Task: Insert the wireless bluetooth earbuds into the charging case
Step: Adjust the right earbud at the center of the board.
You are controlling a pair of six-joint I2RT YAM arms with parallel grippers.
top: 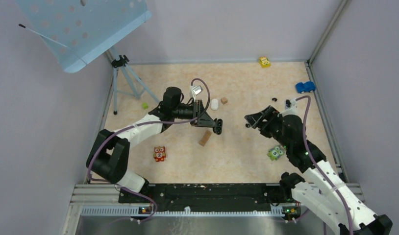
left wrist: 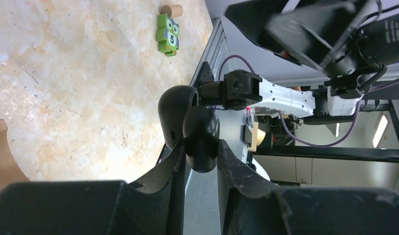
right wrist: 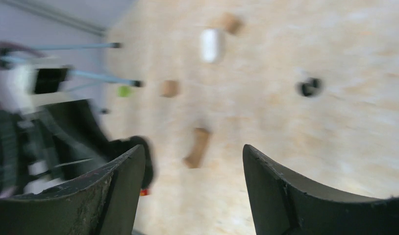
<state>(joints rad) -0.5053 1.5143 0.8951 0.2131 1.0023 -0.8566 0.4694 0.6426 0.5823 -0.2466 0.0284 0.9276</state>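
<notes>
Your table (top: 246,166) is walled at the left, back and right, and a black rail (top: 212,190) closes the near edge. Take the black charging case (left wrist: 192,115) as your mark. The widest bare floor runs from it down to the rail, and a second stretch opens behind it up to the back wall.

The two arms fill much of the middle. The left gripper (left wrist: 201,146) is clenched on the case, which is hinged open and held mid-table. The right gripper (right wrist: 192,152) stands near the case's right, released, with its jaws wide and nothing between them.

Left of the case and farther back, one tripod (top: 124,73) stands by the wall under one blue perforated board (top: 85,29).

- **Toy cars:** two, a blue car (top: 305,87) and a yellow car (top: 264,61), both far right and back of the case.
- **Owl blocks:** two, a red owl (top: 160,153) nearer and left of the case, and a green owl (top: 276,152) nearer and right.
- **Wooden pieces:** three in the right wrist view, a long wooden block (top: 205,137) just on the case's near side, a small tan block (top: 224,100) behind it, and a third tan block (right wrist: 169,88).
- **White rounded piece:** one (top: 214,104) just behind the case. You cannot tell whether it is a bud or a case.
- **Green ball:** one (top: 145,105), off to the left.
- **Black earbuds:** two lie on the table right of the case, one about level with it and one farther right and back.
</notes>
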